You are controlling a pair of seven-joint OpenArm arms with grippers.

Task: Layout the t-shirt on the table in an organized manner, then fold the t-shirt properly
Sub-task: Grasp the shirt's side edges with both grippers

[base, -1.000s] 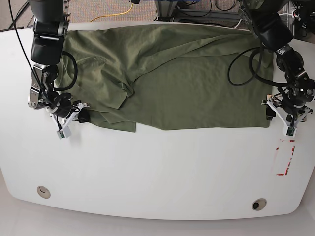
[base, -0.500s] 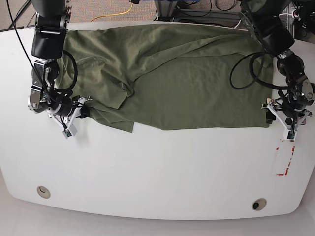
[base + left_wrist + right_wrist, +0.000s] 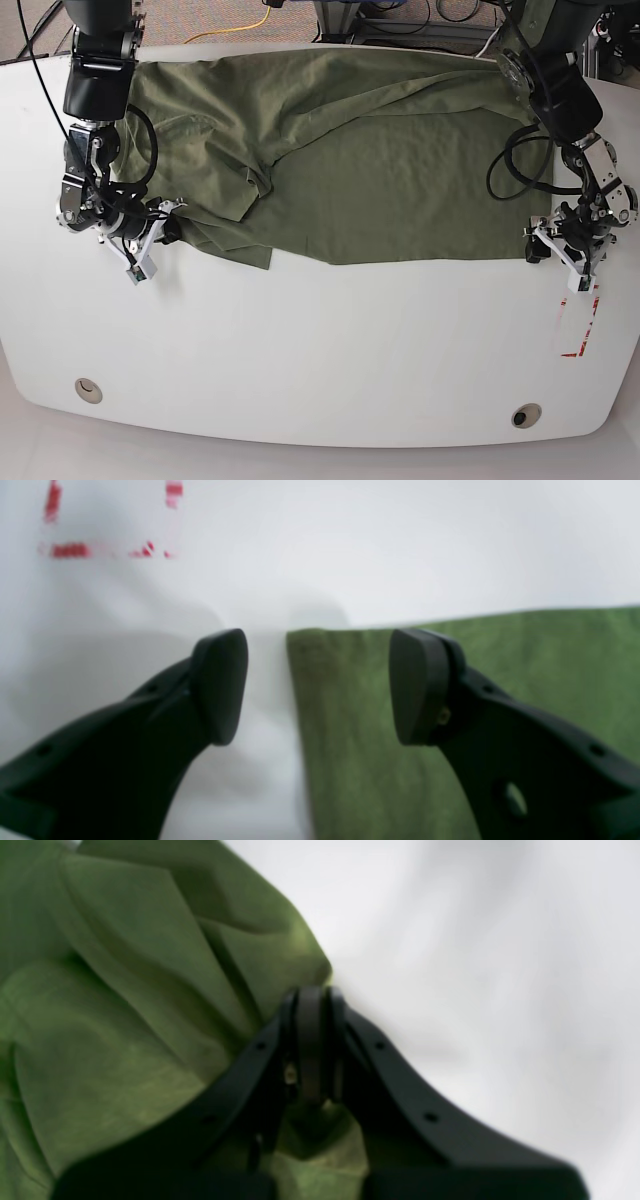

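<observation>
t-shirt point(image 3: 340, 150) lies spread over far half of tabletop point(image 3: 320, 350), wrinkled at one side. right hand point(image 3: 312, 1005) clenched on a fold of the fabric. left hand point(image 3: 317, 685) released, straddling the shirt's corner. no writing legible.

This looks like a robotics lab or test room. A large white table point(image 3: 320, 370) with rounded edges fills most of the base view; two round cable grommets point(image 3: 88, 389) are set near its front edge, and a red tape outline point(image 3: 580, 325) marks its front right part. Behind the table's far edge, a carpeted floor point(image 3: 200, 18) carries a loose yellow cable point(image 3: 245, 27), dark cables and metal frame legs point(image 3: 335, 20). Two black robot arms reach over the table's left and right ends.
</observation>
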